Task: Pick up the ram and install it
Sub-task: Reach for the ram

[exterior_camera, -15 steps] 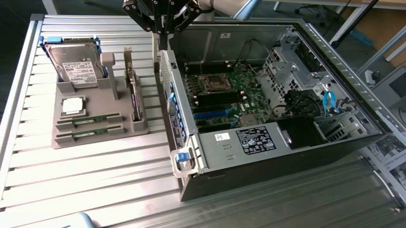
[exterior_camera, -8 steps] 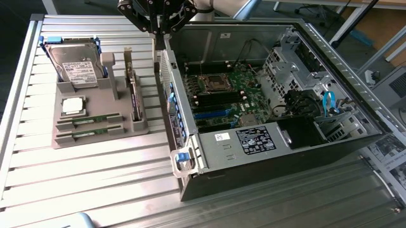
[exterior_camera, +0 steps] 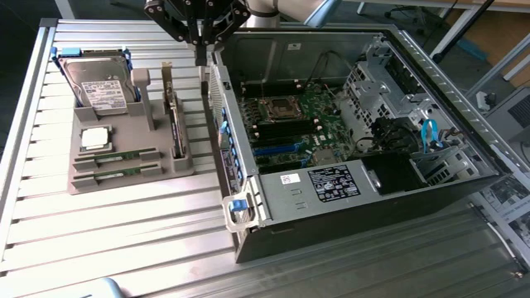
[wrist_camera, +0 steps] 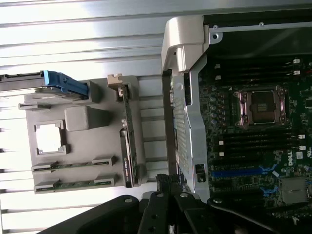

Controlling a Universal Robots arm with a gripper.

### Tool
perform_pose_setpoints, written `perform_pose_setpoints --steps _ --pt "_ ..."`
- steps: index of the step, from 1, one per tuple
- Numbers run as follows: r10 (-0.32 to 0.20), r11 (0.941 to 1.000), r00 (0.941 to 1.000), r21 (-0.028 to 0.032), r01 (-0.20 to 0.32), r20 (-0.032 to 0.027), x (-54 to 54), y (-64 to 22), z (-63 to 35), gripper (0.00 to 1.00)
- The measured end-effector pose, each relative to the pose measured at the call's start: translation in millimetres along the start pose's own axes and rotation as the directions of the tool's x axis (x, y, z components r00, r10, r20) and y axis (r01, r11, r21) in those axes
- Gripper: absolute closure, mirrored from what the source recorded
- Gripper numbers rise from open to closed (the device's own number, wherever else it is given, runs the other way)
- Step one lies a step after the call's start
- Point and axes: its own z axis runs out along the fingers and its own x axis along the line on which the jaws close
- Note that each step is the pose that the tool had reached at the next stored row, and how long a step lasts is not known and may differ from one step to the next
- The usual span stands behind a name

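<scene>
The gripper [exterior_camera: 200, 61] hangs at the far side, its fingers apparently pressed together and empty, just beside the case wall [exterior_camera: 217, 87]. The ram [exterior_camera: 116, 156] lies flat in a near slot of the grey holder [exterior_camera: 133, 139], well apart. A careless approach could clip that wall or the upright card [exterior_camera: 174, 124].

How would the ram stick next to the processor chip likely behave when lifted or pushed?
The ram stick looks thin and narrow, so probably light and fairly stiff, yet fragile if bent. Its ends sit in brackets of the grey holder, so a sideways push would likely jam it rather than slide it.
</scene>
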Motion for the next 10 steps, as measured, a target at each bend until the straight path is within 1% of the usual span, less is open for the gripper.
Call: perform_pose_setpoints --steps 10 --pt "0.0 1.0 1.0 0.0 0.0 0.0 9.4 -0.7 -0.3 0.9"
